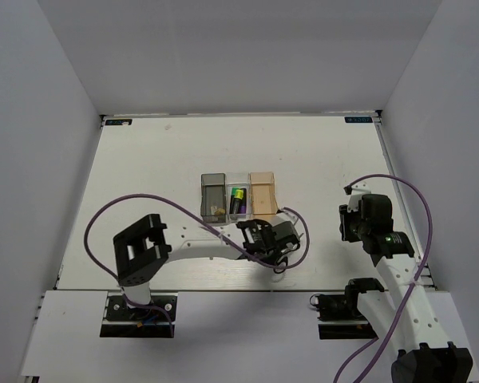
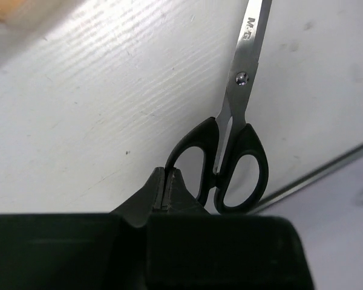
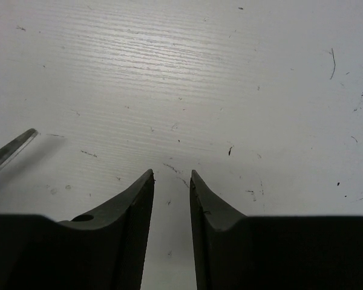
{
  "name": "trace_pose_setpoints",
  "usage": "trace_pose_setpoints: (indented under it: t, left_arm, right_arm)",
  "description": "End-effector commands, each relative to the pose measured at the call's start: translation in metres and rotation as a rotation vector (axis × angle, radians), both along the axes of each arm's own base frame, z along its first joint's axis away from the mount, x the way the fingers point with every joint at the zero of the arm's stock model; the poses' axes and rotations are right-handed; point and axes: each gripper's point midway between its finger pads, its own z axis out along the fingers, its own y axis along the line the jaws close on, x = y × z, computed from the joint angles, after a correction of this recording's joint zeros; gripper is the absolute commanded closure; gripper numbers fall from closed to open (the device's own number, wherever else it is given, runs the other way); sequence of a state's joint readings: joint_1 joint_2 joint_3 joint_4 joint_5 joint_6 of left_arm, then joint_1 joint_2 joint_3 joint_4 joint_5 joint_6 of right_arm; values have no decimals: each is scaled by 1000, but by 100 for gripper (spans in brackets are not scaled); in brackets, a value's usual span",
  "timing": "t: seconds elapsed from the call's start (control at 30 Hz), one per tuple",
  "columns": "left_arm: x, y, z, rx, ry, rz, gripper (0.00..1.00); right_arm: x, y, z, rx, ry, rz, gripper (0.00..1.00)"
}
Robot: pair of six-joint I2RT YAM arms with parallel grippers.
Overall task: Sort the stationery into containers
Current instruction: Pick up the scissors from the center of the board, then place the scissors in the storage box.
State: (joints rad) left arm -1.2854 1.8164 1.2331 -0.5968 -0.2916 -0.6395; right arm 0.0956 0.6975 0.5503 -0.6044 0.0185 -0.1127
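Note:
My left gripper is shut on one black handle loop of the metal scissors, whose blades point away across the white table. In the top view the left gripper sits just in front of three bins: smoky grey, clear and orange-tan. Markers with green and yellow caps lie in the clear bin. A small tan piece lies in the grey bin. My right gripper is open and empty, low over bare table at the right. The scissors' blade tip shows at the left of its view.
Purple cables loop over the table by both arms. The table's front edge runs close behind the scissor handles. White walls enclose the table on three sides.

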Motion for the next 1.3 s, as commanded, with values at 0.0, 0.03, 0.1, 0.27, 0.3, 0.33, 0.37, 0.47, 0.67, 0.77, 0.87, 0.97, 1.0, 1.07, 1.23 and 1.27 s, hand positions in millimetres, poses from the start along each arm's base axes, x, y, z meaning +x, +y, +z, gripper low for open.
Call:
trace_pose_setpoints:
  t: [0.0,0.03,0.1,0.27,0.3,0.33,0.37,0.47,0.67,0.77,0.87,0.97,1.0,1.07,1.23,1.27]
  left_arm:
    - [16,-12,75,-149,-121,-29,100]
    - [20,-10,91,-181,-141,-18,100]
    - [33,-4,102,-199,-161,14,100]
    - [81,24,127,-234,-245,201,100]
    - [93,32,127,-228,-259,245,100]
    - [104,39,130,-228,-273,294,100]
    - [111,38,129,-231,-284,314,100]
    - [136,37,133,-228,-297,370,100]
    - [179,32,135,-194,-310,433,100]
    - [193,29,125,-177,-293,455,100]
    - [197,33,110,-134,-275,468,100]
    - [198,35,100,-118,-265,480,100]
    - [198,37,98,-109,-265,483,100]
    - [197,38,92,-91,-260,483,100]
    - [198,35,81,-59,-239,475,100]
    - [199,36,79,-51,-236,479,100]
  right_arm:
    - [-1,-1,2,4,-12,0,66]
    - [0,0,2,3,-15,4,64]
    - [-1,-1,2,3,-14,1,64]
    - [1,0,3,4,-21,4,63]
    - [0,0,3,6,-18,3,63]
    - [0,0,3,5,-21,5,63]
    - [0,0,2,6,-18,1,63]
    - [1,0,4,5,-24,5,63]
    - [0,0,4,6,-31,2,63]
    - [0,0,5,6,-35,2,63]
    - [0,0,6,6,-38,3,63]
    - [1,0,8,7,-46,2,63]
    - [1,0,7,7,-44,3,63]
    - [0,0,7,7,-43,0,63]
    - [1,0,8,7,-47,5,62]
    - [1,0,8,7,-47,2,60]
